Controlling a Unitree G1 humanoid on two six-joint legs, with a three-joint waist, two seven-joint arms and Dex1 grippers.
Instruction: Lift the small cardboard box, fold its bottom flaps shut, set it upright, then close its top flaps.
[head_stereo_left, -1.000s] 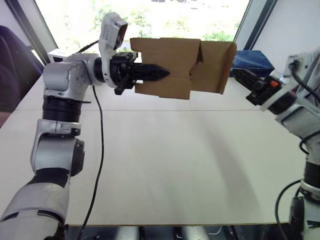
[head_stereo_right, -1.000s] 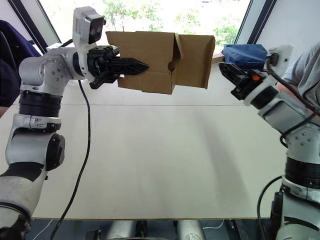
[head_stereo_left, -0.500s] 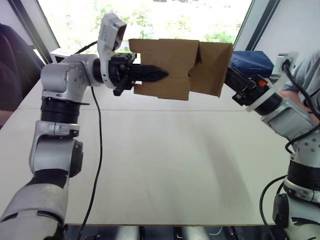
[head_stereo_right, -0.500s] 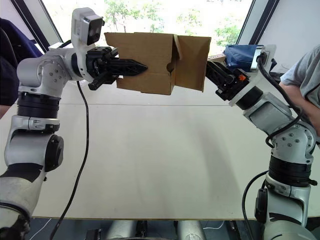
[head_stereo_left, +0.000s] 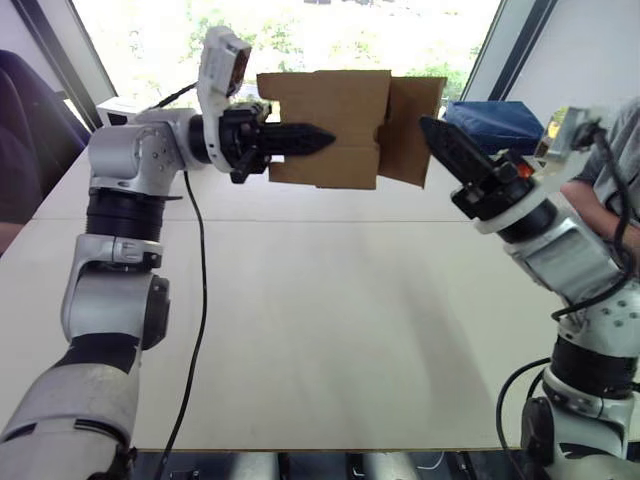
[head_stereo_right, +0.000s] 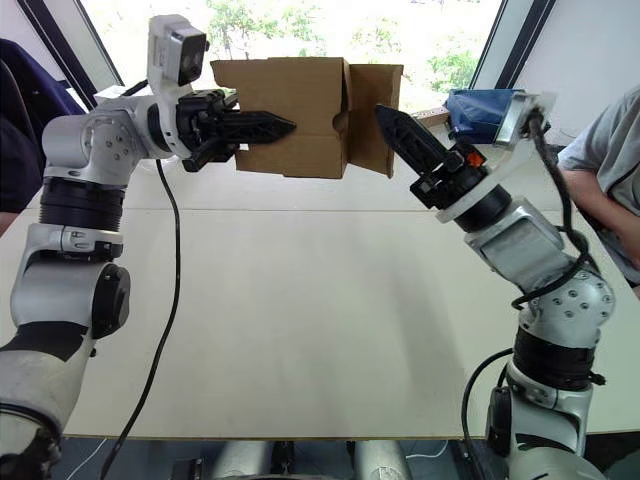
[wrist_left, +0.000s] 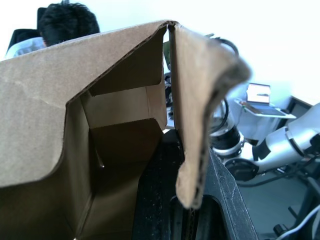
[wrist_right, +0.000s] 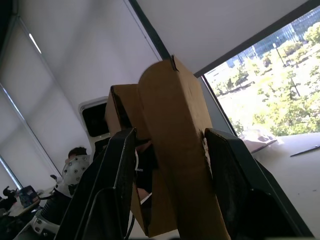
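The small cardboard box (head_stereo_left: 325, 115), plain brown, hangs on its side high above the far part of the table. My left gripper (head_stereo_left: 325, 140) is shut on its near wall, one finger inside and one outside; the left wrist view looks into the box (wrist_left: 115, 145) along that wall. At the box's right end a flap (head_stereo_left: 408, 125) stands out, angled inward. My right gripper (head_stereo_left: 432, 132) is open at that flap. In the right wrist view the flap (wrist_right: 172, 125) stands between its two fingers (wrist_right: 122, 165).
The white table (head_stereo_left: 320, 330) lies below both arms. A blue object (head_stereo_left: 495, 120) sits at the back right. A person in a grey sleeve (head_stereo_right: 610, 170) is at the right edge. A dark chair (head_stereo_left: 25, 130) stands at the left, a window behind.
My right gripper has swung left and up to the box's right flap, which has turned inward and looks narrower. The left gripper still holds the box in nearly the same place.
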